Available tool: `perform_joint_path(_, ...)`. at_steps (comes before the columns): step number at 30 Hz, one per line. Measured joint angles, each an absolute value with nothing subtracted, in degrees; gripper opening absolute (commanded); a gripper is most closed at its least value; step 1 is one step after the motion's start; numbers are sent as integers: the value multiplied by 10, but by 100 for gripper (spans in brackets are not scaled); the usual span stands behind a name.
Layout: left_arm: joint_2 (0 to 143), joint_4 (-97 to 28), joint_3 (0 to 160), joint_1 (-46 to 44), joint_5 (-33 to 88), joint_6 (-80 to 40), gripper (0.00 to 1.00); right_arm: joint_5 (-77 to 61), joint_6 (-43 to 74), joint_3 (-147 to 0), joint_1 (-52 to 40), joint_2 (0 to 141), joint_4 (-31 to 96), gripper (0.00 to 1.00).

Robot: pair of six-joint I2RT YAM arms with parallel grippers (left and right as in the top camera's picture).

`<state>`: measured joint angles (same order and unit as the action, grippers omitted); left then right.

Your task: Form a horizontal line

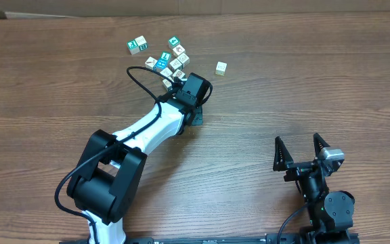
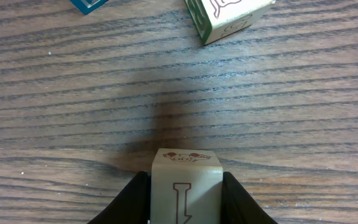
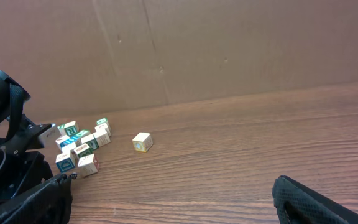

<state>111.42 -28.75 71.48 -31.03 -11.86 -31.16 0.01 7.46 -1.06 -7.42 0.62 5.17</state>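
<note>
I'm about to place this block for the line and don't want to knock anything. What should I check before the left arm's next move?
1. Grip on the I cube: ok, the left end effector has a finger on each side of it.
2. Table just ahead of the cube bare: ok.
3. Nearest loose cube apart from the I cube: ok.
4. Straight row to join: cannot tell; the cluster of cubes looks jumbled and the arm hides part of it.
5. I cube lifted or resting on the wood: cannot tell.
6. Right end effector open and away from the cubes: ok.
</note>
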Motion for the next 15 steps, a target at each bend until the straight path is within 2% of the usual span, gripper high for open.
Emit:
perform_joint_path(4, 1114, -288, 715, -310, -119, -312, 31, 0, 74, -11, -74, 6, 51, 100)
perform_joint_path(7, 1114, -288, 715, -310, -119, -311, 47, 1, 75, -11, -74, 6, 51, 100)
perform_joint_path(10, 1114, -288, 715, -310, -119, -312, 55, 0, 74, -11, -74, 6, 51, 100)
perform_joint_path(15, 1114, -286, 715, -310, -119, -311, 54, 1, 75, -11, -74, 6, 52, 100)
